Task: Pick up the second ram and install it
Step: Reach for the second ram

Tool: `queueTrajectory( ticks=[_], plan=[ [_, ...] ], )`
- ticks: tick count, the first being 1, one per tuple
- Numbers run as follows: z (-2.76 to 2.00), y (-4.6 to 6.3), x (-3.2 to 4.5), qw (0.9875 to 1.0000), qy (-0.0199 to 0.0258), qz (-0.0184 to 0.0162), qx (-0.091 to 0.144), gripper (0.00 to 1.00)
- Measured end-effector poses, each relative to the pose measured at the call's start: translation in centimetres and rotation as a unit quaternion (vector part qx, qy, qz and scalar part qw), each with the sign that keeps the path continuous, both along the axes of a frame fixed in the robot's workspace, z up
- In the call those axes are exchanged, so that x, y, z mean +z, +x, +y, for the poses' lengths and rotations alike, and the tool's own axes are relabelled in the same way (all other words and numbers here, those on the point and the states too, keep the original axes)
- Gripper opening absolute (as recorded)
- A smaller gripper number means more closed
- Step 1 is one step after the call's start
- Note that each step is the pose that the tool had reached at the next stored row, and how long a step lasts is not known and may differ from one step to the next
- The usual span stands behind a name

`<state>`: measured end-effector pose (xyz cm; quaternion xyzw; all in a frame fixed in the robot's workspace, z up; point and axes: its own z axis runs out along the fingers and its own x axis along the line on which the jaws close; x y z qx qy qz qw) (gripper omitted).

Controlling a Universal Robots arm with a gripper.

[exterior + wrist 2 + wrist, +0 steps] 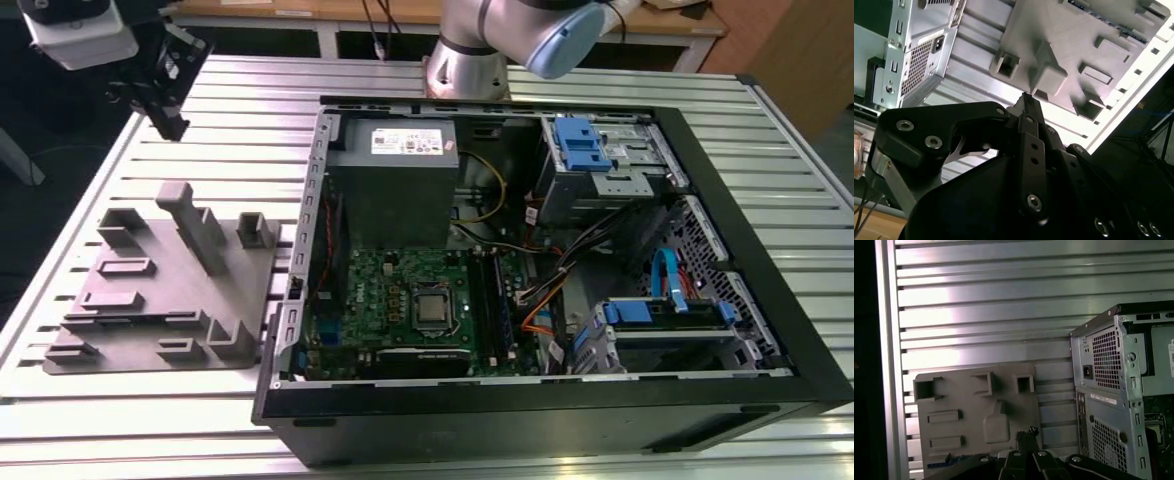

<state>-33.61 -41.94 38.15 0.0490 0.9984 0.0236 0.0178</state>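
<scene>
You are hovering closed, empty jaws over the grey fixture (974, 410), whose second ram (948, 458), likely light and brittle, is wanting an edge grip.

The black computer case (534, 402) held a green motherboard (395, 290) speckled with dark chips, blue drive latches (583, 145) and a yellow cable (498, 192). Beside the case, a plain grey fixture plate (147, 300) sat on the silver, ribbed table (134, 420); the gripper (1025, 98) was black.
</scene>
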Motion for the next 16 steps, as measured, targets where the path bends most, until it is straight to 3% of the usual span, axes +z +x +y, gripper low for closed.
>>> queueTrajectory(
  ticks=[8, 16],
  plan=[
    [-1.68, -0.5, -0.39, 1.0000, 0.0000, 0.0000, 0.000, 0.07],
    [-2.58, -1.4, -0.97, 1.0000, 0.0000, 0.0000, 0.000, 0.07]
  ],
)
